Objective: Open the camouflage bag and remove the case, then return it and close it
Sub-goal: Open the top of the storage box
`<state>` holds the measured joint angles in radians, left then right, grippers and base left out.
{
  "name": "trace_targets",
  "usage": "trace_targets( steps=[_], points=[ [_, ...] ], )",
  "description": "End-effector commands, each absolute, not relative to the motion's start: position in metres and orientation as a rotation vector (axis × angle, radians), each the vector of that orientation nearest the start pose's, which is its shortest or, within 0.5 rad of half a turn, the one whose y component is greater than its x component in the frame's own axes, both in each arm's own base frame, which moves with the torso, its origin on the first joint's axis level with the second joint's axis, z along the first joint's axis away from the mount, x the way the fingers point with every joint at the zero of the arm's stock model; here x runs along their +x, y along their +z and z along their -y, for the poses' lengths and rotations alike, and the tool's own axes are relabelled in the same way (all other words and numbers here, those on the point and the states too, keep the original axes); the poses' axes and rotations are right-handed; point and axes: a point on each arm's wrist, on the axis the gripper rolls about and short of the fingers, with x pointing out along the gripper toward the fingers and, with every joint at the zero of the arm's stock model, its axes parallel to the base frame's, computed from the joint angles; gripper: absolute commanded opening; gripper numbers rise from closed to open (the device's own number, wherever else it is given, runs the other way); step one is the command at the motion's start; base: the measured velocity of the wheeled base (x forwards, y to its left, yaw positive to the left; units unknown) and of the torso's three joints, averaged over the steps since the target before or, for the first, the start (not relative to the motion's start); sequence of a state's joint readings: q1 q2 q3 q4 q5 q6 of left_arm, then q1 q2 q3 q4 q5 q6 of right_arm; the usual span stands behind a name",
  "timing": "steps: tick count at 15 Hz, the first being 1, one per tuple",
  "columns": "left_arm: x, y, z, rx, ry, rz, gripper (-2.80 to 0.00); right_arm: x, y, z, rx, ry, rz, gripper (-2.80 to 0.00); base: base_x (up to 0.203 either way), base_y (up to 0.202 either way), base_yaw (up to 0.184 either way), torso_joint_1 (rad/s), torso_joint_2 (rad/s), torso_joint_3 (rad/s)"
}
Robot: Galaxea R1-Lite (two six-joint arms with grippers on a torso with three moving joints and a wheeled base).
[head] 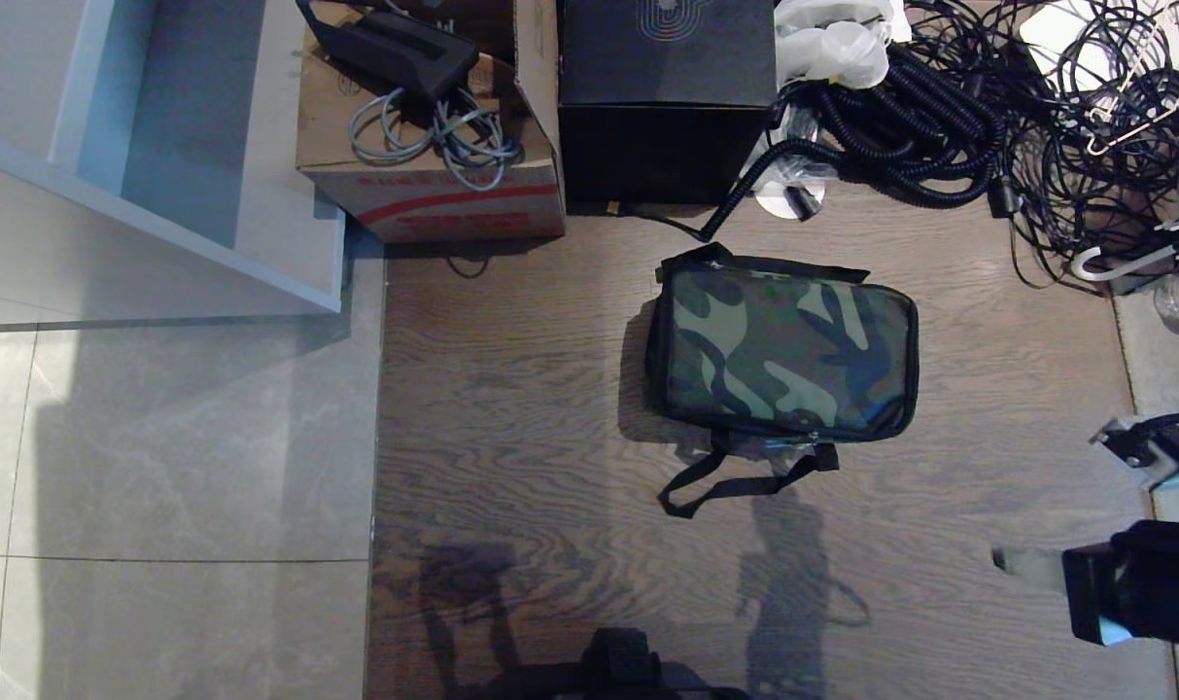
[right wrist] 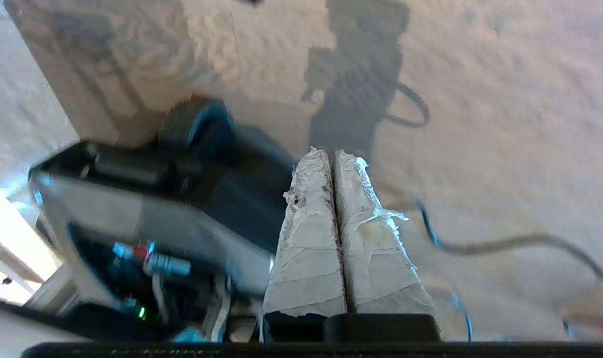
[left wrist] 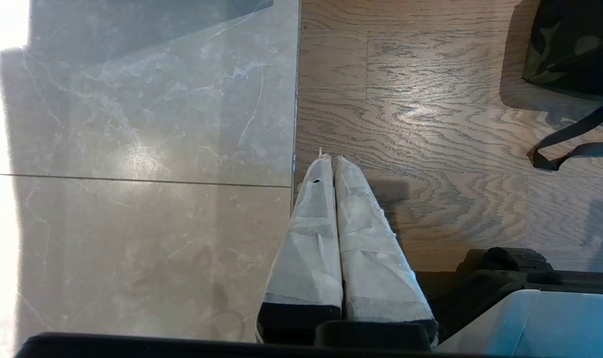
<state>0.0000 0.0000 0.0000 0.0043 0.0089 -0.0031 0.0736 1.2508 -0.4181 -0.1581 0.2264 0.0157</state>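
— Two floor surfaces, is that right? What lies on the left?

— Yes. Grey marble-look floor tiles (head: pixel 161 457) fill the left, with a pale white shelf unit (head: pixel 152 146) at the far left corner. The left claw (left wrist: pixel 329 161) hangs above the seam where tile meets wood, its two white-taped fingers (left wrist: pixel 311 238) pressed together with nothing between them.

— And further along?

— A brown cardboard box with red print (head: pixel 433 146) stands at the far edge of the brown wood-grain floor (head: pixel 511 408), carrying a black adapter (head: pixel 395 49) and a coil of grey cable (head: pixel 433 131). Just beside it sits a plain black box with a line pattern on top (head: pixel 667 87).

— Where is the bag?

— The boxy camouflage bag with green, brown and tan lid and black sides (head: pixel 788 350) lies flat on the wood floor, in front of the black box and apart from it. Its lid is shut, and its black strap (head: pixel 735 481) loops out on the near side.

— And the right side?

— A tangle of black coiled and thin cables (head: pixel 988 117) lies at the far right. The right claw (right wrist: pixel 333 154) is low at the right edge, well apart from the bag, its white-taped fingers closed on nothing.
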Motion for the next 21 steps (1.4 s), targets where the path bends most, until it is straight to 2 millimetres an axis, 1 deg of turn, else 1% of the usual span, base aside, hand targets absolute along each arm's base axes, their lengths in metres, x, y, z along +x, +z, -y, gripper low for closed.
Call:
trace_targets(
  steps=[1,5,7,9,11,12,15,21],
  points=[
    [-0.023,0.075,0.000,-0.003,0.009,-0.005,-2.80,0.195,0.119,-0.025,0.058,0.310,-0.721,-2.80,0.000,0.000,0.000,0.000,0.00,0.000],
    [-0.023,0.075,0.000,-0.005,0.009,-0.005,-2.80,0.241,0.097,-0.041,0.027,0.358,-0.693,-2.80,0.000,0.000,0.000,0.000,0.00,0.000],
    [-0.023,0.075,0.000,-0.005,0.009,-0.005,-2.80,0.263,0.092,-0.051,0.015,0.380,-0.657,-2.80,0.000,0.000,0.000,0.000,0.00,0.000],
    [-0.023,0.075,0.000,-0.004,0.009,-0.005,-2.80,0.280,0.083,-0.057,-0.002,0.394,-0.630,-2.80,0.000,0.000,0.000,0.000,0.00,0.000],
    [-0.023,0.075,0.000,-0.003,0.009,-0.005,-2.80,0.293,0.072,-0.059,-0.014,0.371,-0.637,-2.80,0.000,0.000,0.000,0.000,0.00,0.000],
    [-0.023,0.075,0.000,-0.003,0.009,-0.005,-2.80,0.302,0.072,-0.059,-0.017,0.355,-0.618,0.00,0.000,0.000,0.000,0.000,0.00,0.000],
    [-0.023,0.075,0.000,-0.005,0.009,-0.005,-2.80,0.317,0.064,-0.061,-0.028,0.345,-0.585,0.00,0.000,0.000,0.000,0.000,0.00,0.000],
    [-0.023,0.075,0.000,-0.004,0.009,-0.005,-2.80,0.335,0.045,-0.064,-0.019,0.326,-0.573,0.00,0.000,0.000,0.000,0.000,0.00,0.000]
  ],
)
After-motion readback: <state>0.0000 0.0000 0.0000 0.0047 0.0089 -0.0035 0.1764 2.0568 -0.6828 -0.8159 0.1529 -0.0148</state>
